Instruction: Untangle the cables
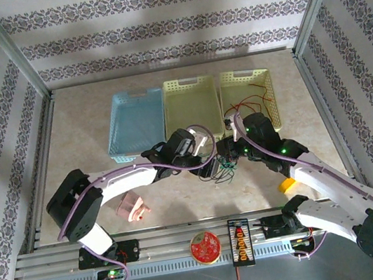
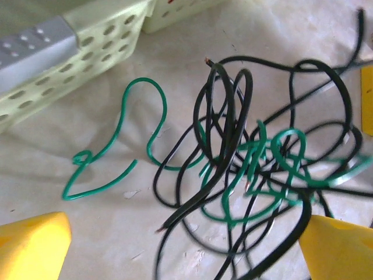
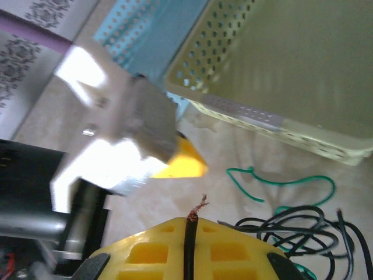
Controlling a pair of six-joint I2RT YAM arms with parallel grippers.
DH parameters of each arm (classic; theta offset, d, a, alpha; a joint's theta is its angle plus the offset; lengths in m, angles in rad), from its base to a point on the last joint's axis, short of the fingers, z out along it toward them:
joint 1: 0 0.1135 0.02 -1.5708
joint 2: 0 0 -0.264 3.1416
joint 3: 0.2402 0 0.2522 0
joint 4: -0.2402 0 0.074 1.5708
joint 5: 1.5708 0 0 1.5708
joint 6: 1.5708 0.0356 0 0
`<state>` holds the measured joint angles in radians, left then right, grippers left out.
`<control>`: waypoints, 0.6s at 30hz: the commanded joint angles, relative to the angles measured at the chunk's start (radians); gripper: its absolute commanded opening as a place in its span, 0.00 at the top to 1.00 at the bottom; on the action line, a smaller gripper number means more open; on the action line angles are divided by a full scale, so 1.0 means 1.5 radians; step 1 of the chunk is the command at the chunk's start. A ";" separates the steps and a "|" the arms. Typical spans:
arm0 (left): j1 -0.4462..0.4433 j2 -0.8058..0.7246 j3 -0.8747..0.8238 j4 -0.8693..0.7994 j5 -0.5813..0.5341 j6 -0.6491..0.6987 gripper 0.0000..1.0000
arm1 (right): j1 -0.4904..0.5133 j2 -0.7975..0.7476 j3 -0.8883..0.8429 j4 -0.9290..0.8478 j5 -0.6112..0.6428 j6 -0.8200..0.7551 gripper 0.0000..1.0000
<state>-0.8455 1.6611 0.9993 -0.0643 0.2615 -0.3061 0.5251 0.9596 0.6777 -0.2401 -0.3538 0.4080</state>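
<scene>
Two grippers are meeting over the tangle of thin black and green wires (image 1: pixel 225 169), which is lying on the pale tabletop (image 1: pixel 85 127) just in front of the middle yellow-green perforated plastic basket (image 1: pixel 192 107). The right gripper (image 3: pixel 189 224) is pinching one black wire (image 3: pixel 187 245) between its yellow fingers, which are pressed together, and the wire's bare copper end is poking out past the tips. The left gripper (image 2: pixel 186 256) is hovering with its yellow fingertips (image 2: pixel 32 245) spread wide on either side of the knot, grasping nothing. A curly green strand (image 2: pixel 116 151) is trailing out to one side of the knot.

Judging from this, the step in hand is drawing the held black wire free. The black loops are threading through the green coils, so a straight lift is likely to tighten them. The left gripper is better off coming down low and pinning the bulk close to where the held wire leaves it. The right can then be pulling slowly along the wire's own line, easing off if the whole clump is rising with it.

No brand, label or writing is showing clearly enough to read. The round red disc (image 1: pixel 205 247) and the black connector strip (image 1: pixel 239 242) at the near rail are too small to make out.
</scene>
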 commanded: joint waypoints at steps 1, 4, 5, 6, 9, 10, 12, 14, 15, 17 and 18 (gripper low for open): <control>-0.010 0.021 0.031 0.043 0.035 0.023 0.01 | -0.009 -0.017 0.001 0.041 -0.070 0.031 0.92; -0.010 0.037 0.034 0.054 0.052 0.030 0.09 | -0.026 -0.025 0.000 0.052 -0.084 0.049 0.92; -0.010 0.041 0.033 0.057 0.054 0.031 0.18 | -0.034 -0.027 -0.001 0.055 -0.089 0.054 0.92; -0.010 0.047 0.031 0.060 0.056 0.031 0.29 | -0.044 -0.030 -0.001 0.057 -0.095 0.061 0.92; -0.010 0.059 0.026 0.061 0.063 0.031 0.63 | -0.072 -0.043 -0.001 0.057 -0.096 0.073 0.92; -0.010 0.062 0.024 0.061 0.060 0.028 0.74 | -0.084 -0.050 -0.002 0.055 -0.091 0.077 0.92; -0.010 0.063 0.015 0.060 0.052 0.025 0.90 | -0.104 -0.065 0.001 0.042 -0.064 0.080 0.92; -0.010 0.058 0.006 0.056 0.040 0.026 0.99 | -0.126 -0.088 0.002 0.027 -0.021 0.084 0.92; -0.010 0.054 0.000 0.054 0.035 0.026 1.00 | -0.137 -0.100 0.002 0.023 -0.003 0.087 0.93; -0.010 0.044 -0.013 0.048 0.025 0.027 1.00 | -0.163 -0.127 0.005 0.012 0.044 0.092 0.92; -0.010 0.038 -0.019 0.044 0.021 0.027 1.00 | -0.173 -0.140 0.007 0.006 0.065 0.092 0.93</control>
<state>-0.8455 1.7493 1.0035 -0.0051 0.3199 -0.2687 0.2977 0.7990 0.6777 -0.2161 -0.3691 0.5236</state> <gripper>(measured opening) 0.051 0.077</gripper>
